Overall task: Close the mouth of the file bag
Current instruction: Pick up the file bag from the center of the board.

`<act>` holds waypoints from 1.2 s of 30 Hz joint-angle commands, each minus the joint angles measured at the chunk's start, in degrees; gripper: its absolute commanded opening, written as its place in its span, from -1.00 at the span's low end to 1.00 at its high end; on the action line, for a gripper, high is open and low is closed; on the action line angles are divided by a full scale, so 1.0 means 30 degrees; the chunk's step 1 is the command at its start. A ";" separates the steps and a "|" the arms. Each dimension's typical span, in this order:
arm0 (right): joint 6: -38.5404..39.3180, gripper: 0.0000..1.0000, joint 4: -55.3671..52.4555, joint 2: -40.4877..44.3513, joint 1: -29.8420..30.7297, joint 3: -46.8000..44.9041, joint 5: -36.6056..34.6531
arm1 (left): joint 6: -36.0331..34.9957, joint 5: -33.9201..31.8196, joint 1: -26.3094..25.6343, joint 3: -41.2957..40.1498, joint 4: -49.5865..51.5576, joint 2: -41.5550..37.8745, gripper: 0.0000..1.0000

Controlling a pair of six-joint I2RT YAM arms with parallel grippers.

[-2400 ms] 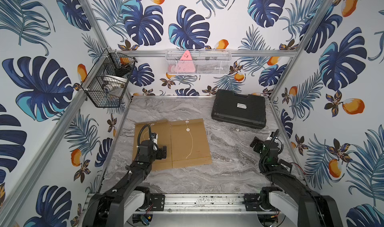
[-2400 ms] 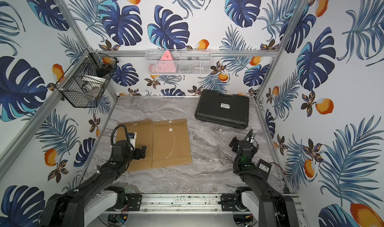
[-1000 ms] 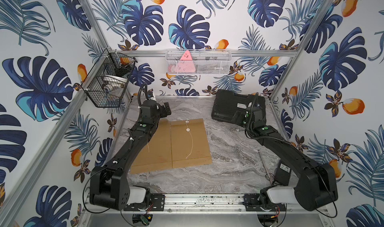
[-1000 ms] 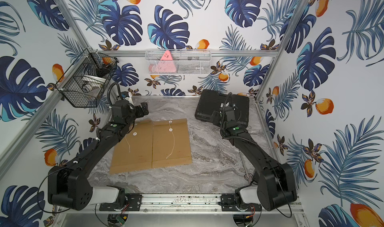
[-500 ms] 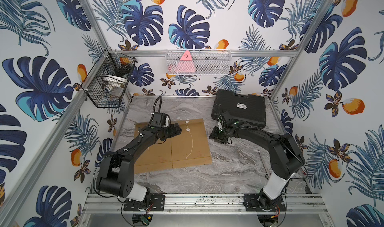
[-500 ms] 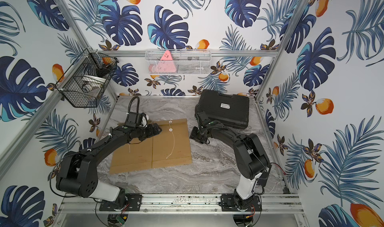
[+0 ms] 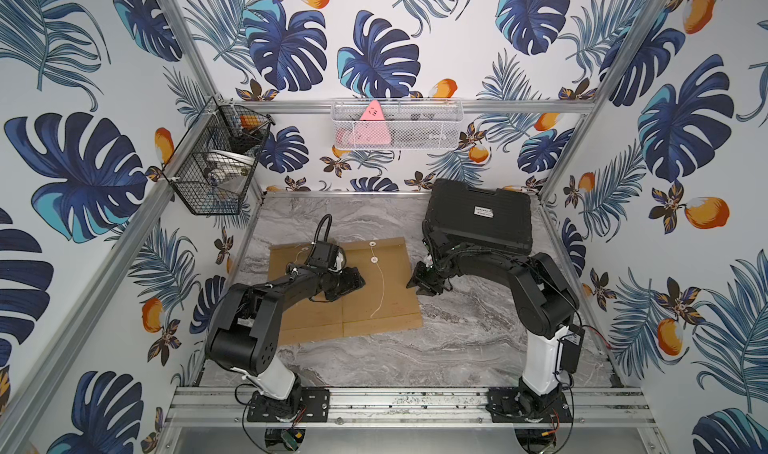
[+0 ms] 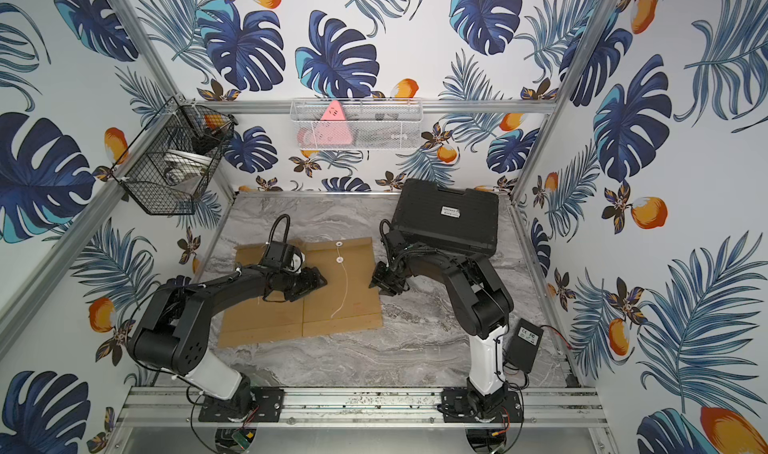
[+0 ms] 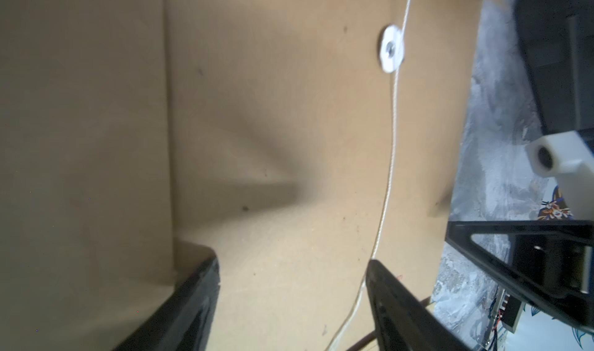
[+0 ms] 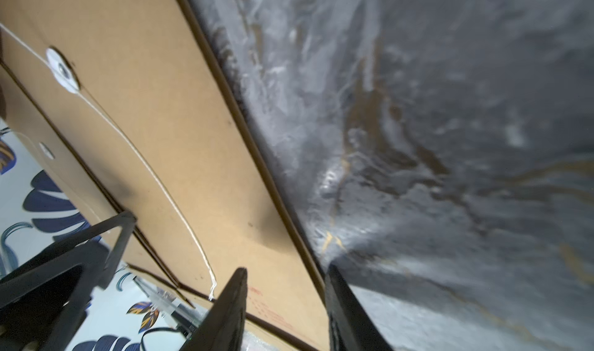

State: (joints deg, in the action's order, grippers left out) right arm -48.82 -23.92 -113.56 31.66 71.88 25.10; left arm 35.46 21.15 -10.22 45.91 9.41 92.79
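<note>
**Both top views.** My bench (image 7: 457, 348) carries two file bags lying flat and edge to edge, at about 10 o'clock from its centre. The file bag (image 7: 395, 302) nearer the middle bears two white discs (image 7: 375, 260). Its one loose string (image 7: 381, 290) trails toward 6 o'clock. The other file bag (image 7: 309, 323) lies on its 9 o'clock side, partly under my left arm (image 7: 266, 298). One black case (image 7: 484, 217) sits at 1 o'clock. Two baskets hang on the walls: a black basket (image 7: 208, 182) at 10 o'clock and a white basket (image 7: 436, 132) at 12 o'clock. Neither wrist view shows them.

**Left wrist view.** The left gripper (image 9: 294, 264) has its fingers well apart and holds nothing. It is over the file bag, with one finger at the seam between the two bags. Only one disc appears here.

**Right wrist view.** The right gripper (image 10: 286, 269) has its fingers apart by a narrower gap. They straddle the file bag's 3 o'clock edge, one over paper and one over bench. One disc of each bag appears here.
</note>
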 commanded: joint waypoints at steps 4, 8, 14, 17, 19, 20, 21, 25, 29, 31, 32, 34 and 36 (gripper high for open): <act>-0.0368 -0.21 0.3244 0.0486 -0.0149 -0.1239 0.3495 | 0.0717 0.1553 -0.0188 -0.0649 -0.0865 0.0766 0.40; -0.1453 -0.27 0.6020 0.1417 -0.0545 -0.2189 0.4908 | 0.1191 0.1955 -0.0330 -0.1049 -0.1386 0.0899 0.36; -0.1282 -0.45 0.6041 0.0718 -0.0512 -0.2184 0.4021 | 0.1712 0.2147 -0.0818 -0.1242 -0.1919 0.0914 0.33; -0.1189 -0.61 0.6434 0.0558 -0.0487 -0.2943 0.3790 | 0.1681 0.2289 -0.0851 -0.1206 -0.1992 0.0856 0.31; -0.1083 -0.68 0.6782 0.0658 -0.0492 -0.3070 0.3762 | 0.1597 0.2562 -0.0853 -0.1075 -0.2037 0.0984 0.30; -0.1048 -0.71 0.6976 0.0717 -0.0483 -0.3114 0.3854 | 0.1608 0.2751 -0.0873 -0.1076 -0.2161 0.1070 0.28; -0.1093 -0.74 0.7266 0.0810 -0.0484 -0.3152 0.4011 | 0.1675 0.2970 -0.0894 -0.1119 -0.2339 0.1159 0.27; -0.1185 -1.00 0.7330 0.1224 -0.0448 -0.3215 0.3851 | 0.2036 0.4111 -0.0893 -0.1086 -0.3187 0.1117 0.25; -0.1941 -1.00 0.7655 0.2312 -0.0948 -0.3913 0.4433 | 0.0033 0.4478 -0.0499 0.2099 0.1370 -0.0258 0.48; -0.2883 -1.00 0.7683 0.3001 -0.1485 -0.4274 0.5226 | -0.0866 0.4316 0.0402 0.3690 0.4020 -0.0758 0.69; -0.3437 -1.00 0.7368 0.3332 -0.1750 -0.4333 0.5669 | -0.1221 0.4192 0.1016 0.4261 0.5323 -0.0841 0.82; -0.4201 -1.00 0.6404 0.3798 -0.2575 -0.4257 0.6402 | -0.1702 0.4055 0.2203 0.4857 0.7320 -0.0843 0.92; -0.5261 -1.00 0.6604 0.4410 -0.3057 -0.4602 0.7067 | -0.1595 0.4378 0.3307 0.4362 0.8141 -0.1013 0.93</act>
State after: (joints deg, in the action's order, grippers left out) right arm -58.59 -4.03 -102.24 23.86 58.87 41.80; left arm 33.43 33.85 -3.07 59.64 20.67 90.13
